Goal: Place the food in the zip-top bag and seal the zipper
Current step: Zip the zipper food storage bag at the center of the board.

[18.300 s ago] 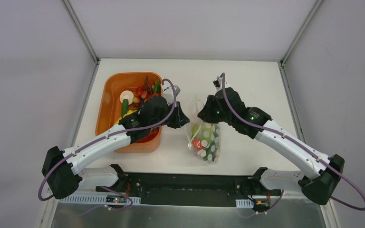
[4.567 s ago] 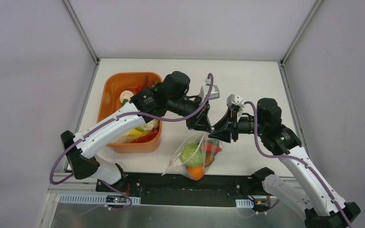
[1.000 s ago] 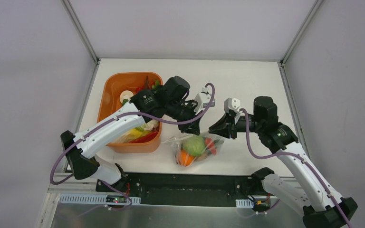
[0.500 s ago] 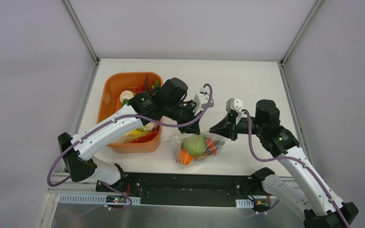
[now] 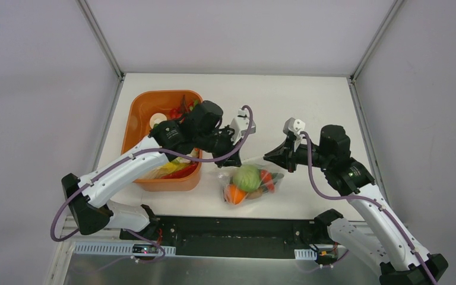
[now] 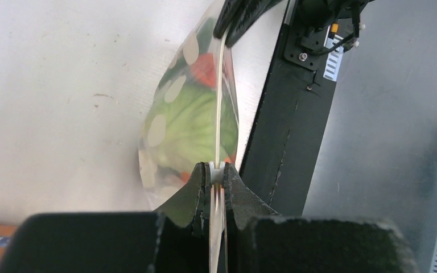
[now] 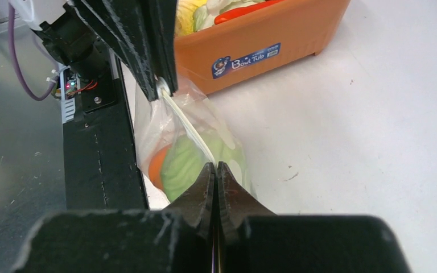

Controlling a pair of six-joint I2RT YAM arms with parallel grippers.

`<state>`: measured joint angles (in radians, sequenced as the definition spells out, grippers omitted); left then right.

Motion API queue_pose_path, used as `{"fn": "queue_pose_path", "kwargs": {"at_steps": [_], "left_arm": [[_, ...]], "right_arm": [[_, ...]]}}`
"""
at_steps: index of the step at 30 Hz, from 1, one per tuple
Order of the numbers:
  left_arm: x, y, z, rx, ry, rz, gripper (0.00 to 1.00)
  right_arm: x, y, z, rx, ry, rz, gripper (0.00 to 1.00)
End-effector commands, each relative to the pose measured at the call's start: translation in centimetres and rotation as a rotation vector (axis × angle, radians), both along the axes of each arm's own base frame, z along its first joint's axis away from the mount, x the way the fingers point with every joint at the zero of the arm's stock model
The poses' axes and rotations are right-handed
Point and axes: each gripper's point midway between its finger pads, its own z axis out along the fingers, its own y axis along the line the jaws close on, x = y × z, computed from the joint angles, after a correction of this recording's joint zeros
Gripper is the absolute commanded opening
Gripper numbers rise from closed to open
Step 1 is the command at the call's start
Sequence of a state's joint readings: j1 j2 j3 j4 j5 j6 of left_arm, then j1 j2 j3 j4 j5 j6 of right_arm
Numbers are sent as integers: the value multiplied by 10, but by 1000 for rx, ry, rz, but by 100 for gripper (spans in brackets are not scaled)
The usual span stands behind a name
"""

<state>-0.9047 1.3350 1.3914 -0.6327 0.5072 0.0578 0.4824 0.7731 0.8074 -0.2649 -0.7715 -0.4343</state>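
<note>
The dotted clear zip-top bag (image 5: pixel 250 181) rests near the table's front edge with food in it: a green leafy piece (image 5: pixel 247 177), an orange ball (image 5: pixel 233 194) and a red piece (image 5: pixel 265 177). Its zipper strip (image 7: pixel 189 132) is stretched taut between the grippers. My left gripper (image 5: pixel 222 163) is shut on the zip's slider, partway along the strip, pinching it (image 6: pixel 217 171). My right gripper (image 5: pixel 271 158) is shut on the strip's right end (image 7: pixel 215 166). The bag shows in the left wrist view (image 6: pixel 188 108) and the right wrist view (image 7: pixel 193 156).
An orange plastic tub (image 5: pixel 142 113) with more toy food stands at the left, beside the left arm; it also shows in the right wrist view (image 7: pixel 262 45). The black base bar (image 5: pixel 237 228) runs along the table's near edge just below the bag.
My left gripper has slid left along the strip, away from the right gripper, widening the gap between them. The bag has settled slightly right. The right gripper has moved too.
</note>
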Motion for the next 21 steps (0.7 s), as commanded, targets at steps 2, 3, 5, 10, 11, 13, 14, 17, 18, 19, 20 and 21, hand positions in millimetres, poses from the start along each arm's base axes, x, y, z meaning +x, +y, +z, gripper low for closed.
{"fn": "queue_pose_path", "kwargs": {"at_steps": [2,3,5,10,11,13,14,17,18,19,20,21], "left_arm": [[-4,31,3,8,-18,73,0],[-4,34,3,7,-23,83,0],[-4,41,2,12,-30,99,0],[-6,60,-6,46,-35,133,0],[-6,63,-9,54,-33,141,0],[-7,69,-11,57,-35,156,0],[-6,72,-12,57,-37,165,0],[-19,95,21,-45,-129,194,0],[-7,85,-9,53,-58,199,0],[-5,86,-14,71,-51,206,0],[-4,88,-15,75,-51,213,0],[-4,90,-16,77,-52,219,0]], "right_arm": [[19,-8,13,9,-66,-110,0],[20,-8,14,9,-68,-118,0],[20,-9,14,12,-72,-123,0],[22,-11,15,10,-74,-143,0],[23,-11,15,10,-76,-149,0],[25,-13,15,9,-80,-161,0],[25,-13,15,9,-80,-166,0],[26,-14,17,16,-89,-177,0],[28,-14,15,10,-82,-180,0],[29,-14,15,10,-82,-187,0],[29,-14,16,10,-82,-190,0],[30,-14,16,11,-84,-192,0]]}}
